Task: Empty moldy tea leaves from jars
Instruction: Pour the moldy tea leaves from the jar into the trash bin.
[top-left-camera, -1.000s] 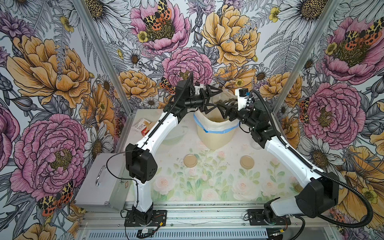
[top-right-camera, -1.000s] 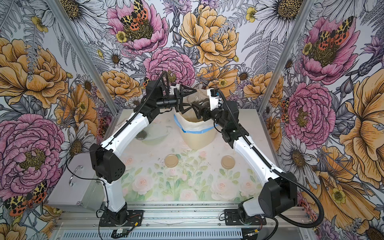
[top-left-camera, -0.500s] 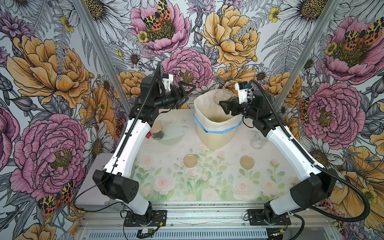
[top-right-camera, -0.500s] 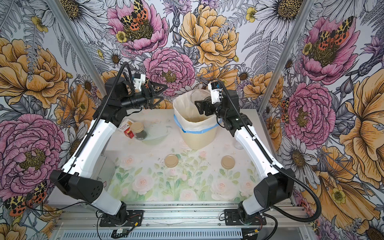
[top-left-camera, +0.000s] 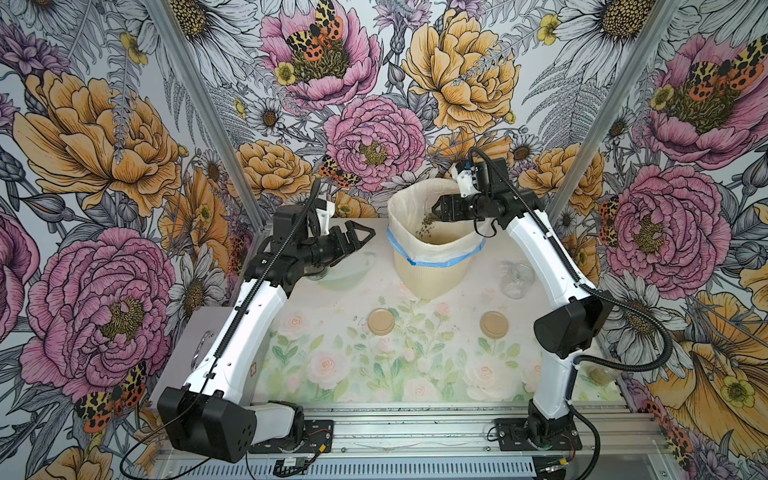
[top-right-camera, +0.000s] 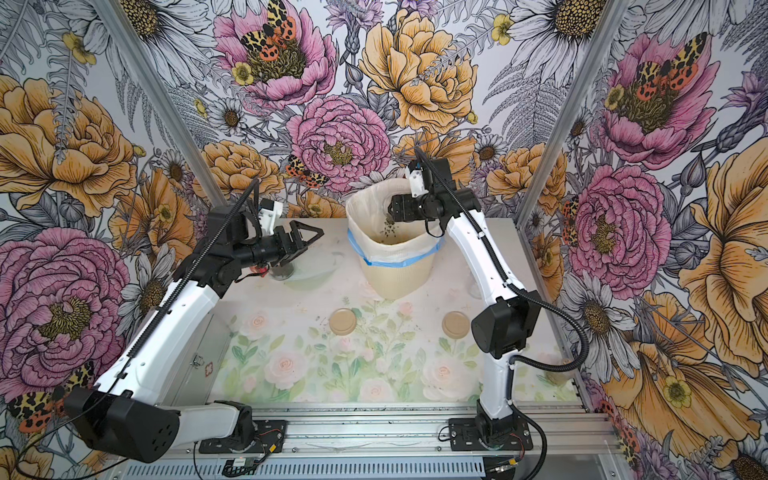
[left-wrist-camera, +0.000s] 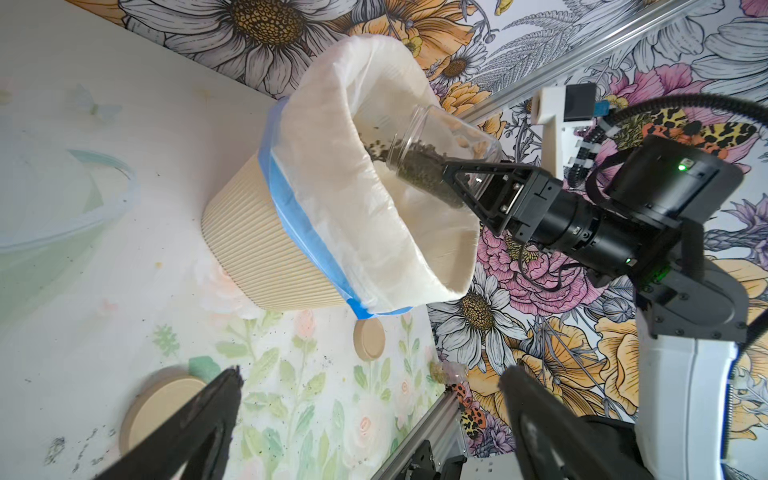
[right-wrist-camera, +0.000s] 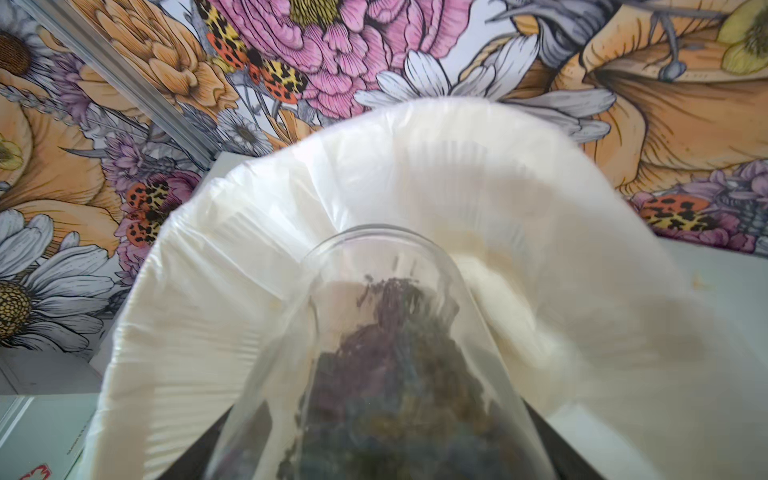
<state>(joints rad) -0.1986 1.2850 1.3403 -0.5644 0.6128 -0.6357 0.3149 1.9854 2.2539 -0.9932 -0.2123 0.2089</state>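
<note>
Left wrist view is showing the right claw grasping a lidless jar, holding it tilted mouth-down over the bin beyond its fingertips. Moldy tea leaves are lying along the jar's lower side, some falling out into the bin. The left claw is hanging released, gripping nothing, with a jar lid on the table below it.

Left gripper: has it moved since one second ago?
Yes. The left gripper has drawn back leftward from the rim of the bin and now hangs clear of it.
</note>
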